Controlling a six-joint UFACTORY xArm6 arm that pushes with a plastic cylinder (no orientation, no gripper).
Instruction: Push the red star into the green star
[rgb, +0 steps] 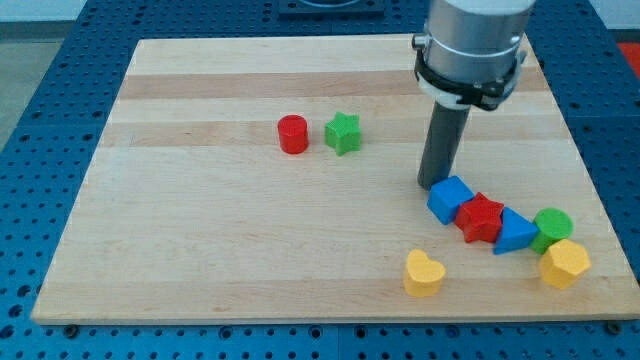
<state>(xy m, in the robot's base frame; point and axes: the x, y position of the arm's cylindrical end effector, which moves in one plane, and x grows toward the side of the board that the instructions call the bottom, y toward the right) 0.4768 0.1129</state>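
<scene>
Overhead, the arm is seen entering from the view's top, its rod held upright, with my tip set down just above and left of the blue cube. No jaws are carried by this end effector, so nothing is held. The red star is wedged against the blue cube's right side, partly overlapped by the blue triangle. The green star is well apart up-left of the blue cube, beside a red cylinder. Bare bench is left open between them
</scene>
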